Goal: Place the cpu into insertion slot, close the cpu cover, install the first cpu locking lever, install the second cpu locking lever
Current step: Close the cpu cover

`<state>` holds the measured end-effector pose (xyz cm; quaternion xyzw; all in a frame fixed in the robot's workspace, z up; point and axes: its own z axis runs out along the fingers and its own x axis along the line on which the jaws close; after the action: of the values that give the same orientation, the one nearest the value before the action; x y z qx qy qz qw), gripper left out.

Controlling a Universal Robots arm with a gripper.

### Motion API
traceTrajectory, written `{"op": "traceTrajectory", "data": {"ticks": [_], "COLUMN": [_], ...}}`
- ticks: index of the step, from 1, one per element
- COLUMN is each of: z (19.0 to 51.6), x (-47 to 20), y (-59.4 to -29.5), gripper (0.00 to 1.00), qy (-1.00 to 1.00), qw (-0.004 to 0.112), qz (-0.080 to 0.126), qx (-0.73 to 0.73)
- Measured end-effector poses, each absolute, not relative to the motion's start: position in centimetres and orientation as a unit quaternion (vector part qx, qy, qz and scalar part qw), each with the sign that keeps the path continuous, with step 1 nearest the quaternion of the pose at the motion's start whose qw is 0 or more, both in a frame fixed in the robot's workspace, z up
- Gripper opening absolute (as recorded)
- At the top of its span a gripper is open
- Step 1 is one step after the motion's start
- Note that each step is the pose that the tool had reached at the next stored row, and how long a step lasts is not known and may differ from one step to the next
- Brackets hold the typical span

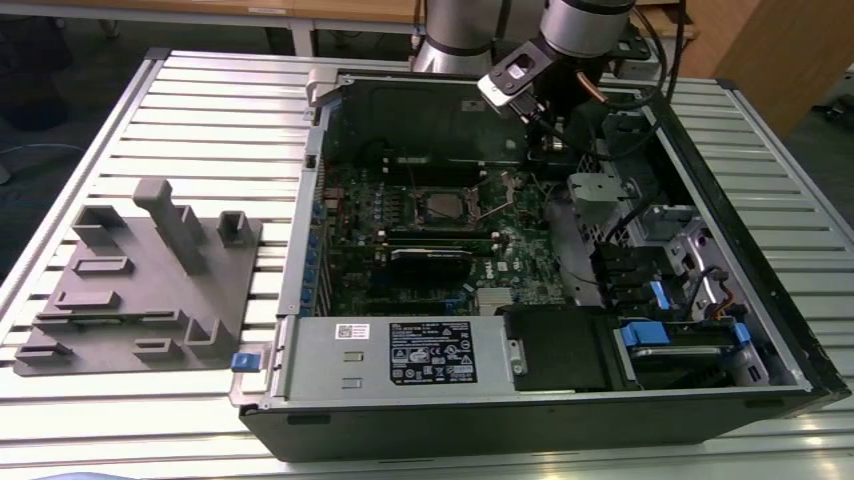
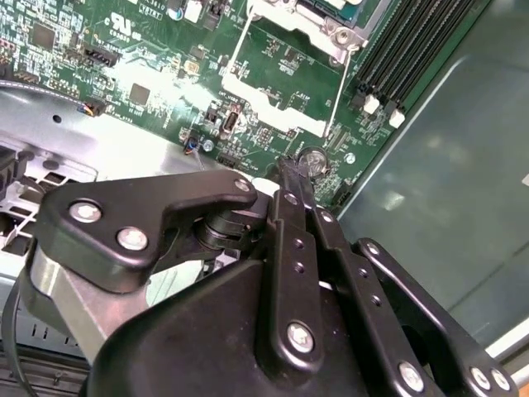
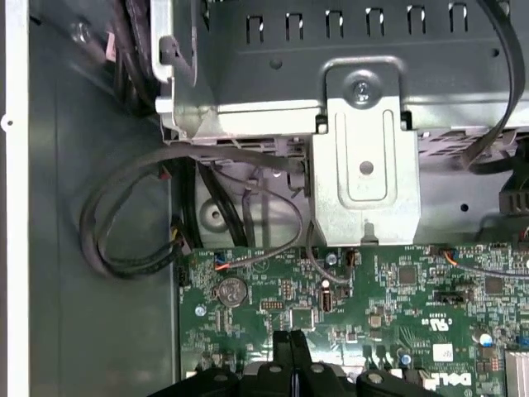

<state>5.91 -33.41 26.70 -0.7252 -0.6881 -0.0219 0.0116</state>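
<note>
An open computer case (image 1: 747,330) lies on the table with its green motherboard (image 1: 400,270) exposed. The cpu (image 1: 438,206) appears as a dull grey square sitting in the insertion slot at mid-board. In the second wrist view the silvery cpu cover (image 2: 273,87) stands swung open beside the slot, with two thin wire locking levers (image 2: 235,50) raised along its sides. My gripper (image 2: 291,169) hovers over the board edge by the coin battery (image 3: 231,289), to the exterior view's right of the slot. Its black fingers (image 3: 281,356) are shut together on nothing.
A metal drive cage (image 3: 364,157) and looping black cables (image 3: 124,223) lie close to the gripper. The power supply (image 1: 400,355) fills the case's near side. Memory slots (image 2: 421,41) run beside the socket. A grey fixture block (image 1: 134,280) sits on the slatted table at the exterior view's left.
</note>
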Motion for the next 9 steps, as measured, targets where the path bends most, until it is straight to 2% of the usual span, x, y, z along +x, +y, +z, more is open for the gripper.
{"op": "traceTrajectory", "data": {"ticks": [9], "z": [26.02], "x": [5.92], "y": [-33.41], "gripper": [0.11], "qy": [-0.688], "qw": [0.013], "qz": [-0.024], "qx": [-0.725]}}
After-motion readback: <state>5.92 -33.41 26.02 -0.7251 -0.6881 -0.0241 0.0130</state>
